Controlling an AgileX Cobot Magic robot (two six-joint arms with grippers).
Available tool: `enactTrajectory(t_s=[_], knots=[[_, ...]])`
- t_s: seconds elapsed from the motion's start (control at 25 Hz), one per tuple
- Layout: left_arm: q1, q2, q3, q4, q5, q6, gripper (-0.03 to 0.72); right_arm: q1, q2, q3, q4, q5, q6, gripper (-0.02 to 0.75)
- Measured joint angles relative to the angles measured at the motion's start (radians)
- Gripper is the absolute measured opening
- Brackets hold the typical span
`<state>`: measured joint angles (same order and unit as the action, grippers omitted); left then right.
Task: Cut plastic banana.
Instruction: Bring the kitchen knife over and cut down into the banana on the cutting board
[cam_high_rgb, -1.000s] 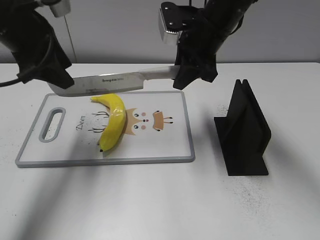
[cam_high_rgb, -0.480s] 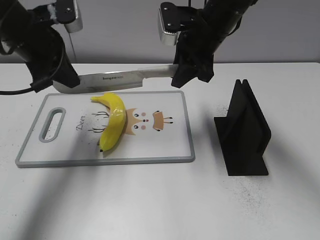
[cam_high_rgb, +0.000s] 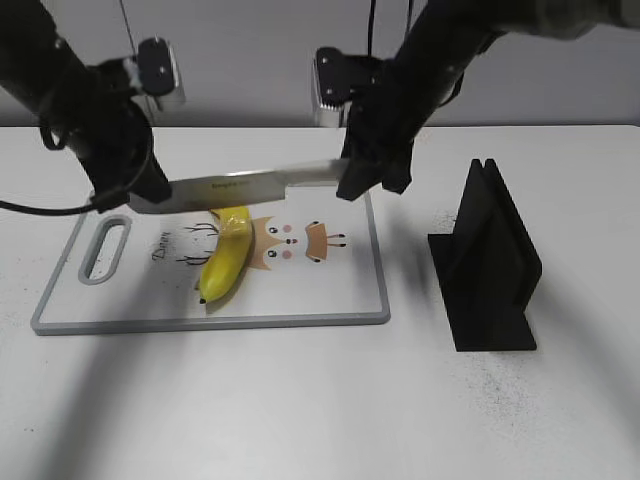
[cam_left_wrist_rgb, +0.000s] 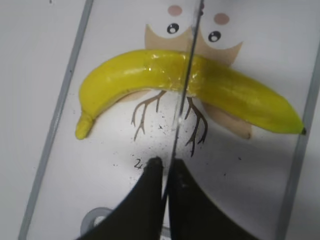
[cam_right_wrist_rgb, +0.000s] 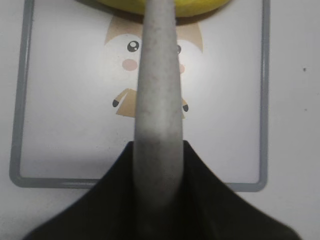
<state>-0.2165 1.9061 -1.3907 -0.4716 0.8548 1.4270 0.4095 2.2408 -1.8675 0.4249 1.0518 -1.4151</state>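
Note:
The plastic banana (cam_high_rgb: 225, 262) lies on the white cutting board (cam_high_rgb: 320, 290), glossy yellow with a shiny band round its middle. A long steel knife (cam_high_rgb: 250, 185) hangs level across the banana's upper part and hides its top end. My left gripper (cam_high_rgb: 140, 195) is shut on the blade's tip. My right gripper (cam_high_rgb: 360, 180) is shut on the knife handle. In the left wrist view the blade edge (cam_left_wrist_rgb: 187, 65) crosses the banana (cam_left_wrist_rgb: 150, 75) at its shiny band, ahead of the fingers (cam_left_wrist_rgb: 165, 170). In the right wrist view the grey handle (cam_right_wrist_rgb: 157, 100) runs from the jaws (cam_right_wrist_rgb: 157, 165) towards the banana (cam_right_wrist_rgb: 190, 7).
A black slotted knife stand (cam_high_rgb: 490, 260) stands on the table to the right of the board. The board has a grey rim, a handle slot (cam_high_rgb: 105, 250) at its left end and a cartoon deer print (cam_high_rgb: 300, 240).
Both arms have lowered the knife and brought it forward. The blade now covers the banana's top end, where it earlier hung behind and above it. The banana has not moved.

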Motion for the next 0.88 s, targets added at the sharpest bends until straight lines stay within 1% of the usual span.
enactTrajectory(t_s=[0.16, 0.32, 0.64, 0.88], knots=[[0.000, 0.146, -0.012, -0.010, -0.034, 0.011, -0.009, -0.004, 0.130, -0.007, -0.001, -0.010, 0.000, 0.162], [-0.002, 0.161, -0.029, -0.010, -0.023, 0.011, -0.009, -0.009, 0.163, -0.020, -0.014, 0.001, -0.001, 0.162], [-0.010, 0.100, -0.011, 0.004, -0.038, 0.011, -0.009, -0.003, 0.123, -0.015, -0.027, 0.004, 0.009, 0.162], [-0.011, -0.021, -0.009, 0.010, -0.031, 0.011, -0.009, -0.002, 0.010, -0.022, -0.035, 0.032, 0.024, 0.162]])
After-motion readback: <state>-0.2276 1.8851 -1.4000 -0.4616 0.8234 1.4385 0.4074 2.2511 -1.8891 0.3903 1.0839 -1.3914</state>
